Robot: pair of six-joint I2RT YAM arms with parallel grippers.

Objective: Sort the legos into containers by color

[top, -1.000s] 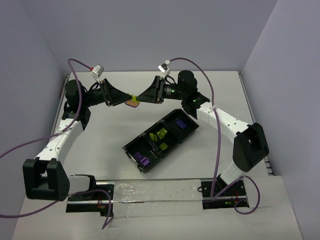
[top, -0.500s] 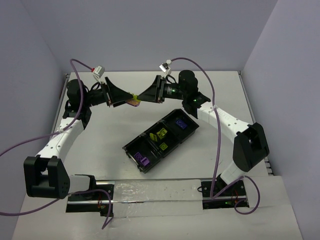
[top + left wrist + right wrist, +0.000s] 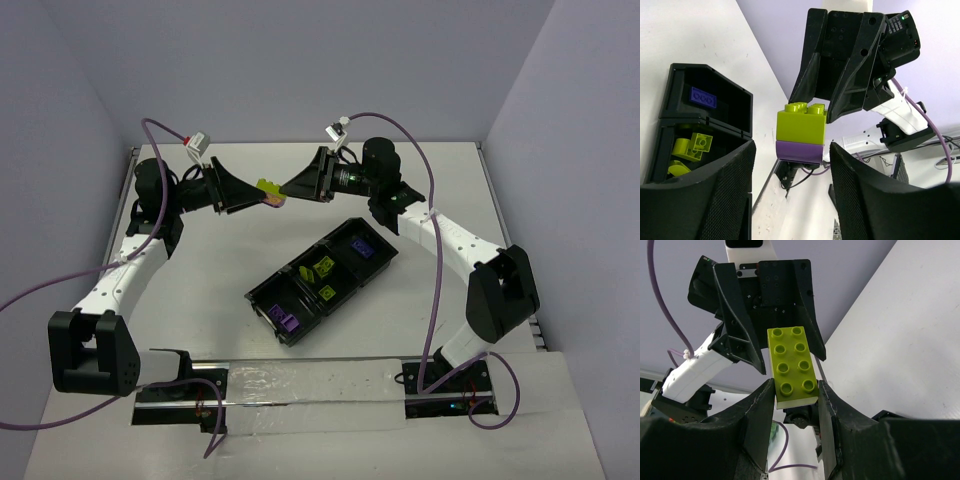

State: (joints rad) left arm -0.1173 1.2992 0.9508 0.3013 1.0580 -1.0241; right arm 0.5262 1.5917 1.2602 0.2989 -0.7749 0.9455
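A two-brick stack [image 3: 801, 132], a yellow-green lego on a purple one, hangs in the air between my two facing grippers at the back of the table [image 3: 268, 188]. My right gripper [image 3: 795, 386] is shut on the yellow-green brick [image 3: 792, 367]; it shows in the top view too [image 3: 287, 189]. My left gripper [image 3: 792, 150] is open, its fingers on either side of the purple brick with a small gap; it shows in the top view [image 3: 258, 196]. The black tray [image 3: 262, 296] holds a purple lego [image 3: 362, 250] in its far compartment, yellow-green legos [image 3: 322, 268] in the middle and a purple one [image 3: 285, 321] in the near one.
The tray lies diagonally at the table's middle, below and to the right of the grippers. Purple cables loop over both arms. The side walls stand close at left and right. The arms' bases [image 3: 170, 368] sit on the rail at the near edge.
The stack has shifted a little sideways and turned, showing more yellow-green from above. The right wrist has shifted slightly with it. The left gripper has stayed about where it was.
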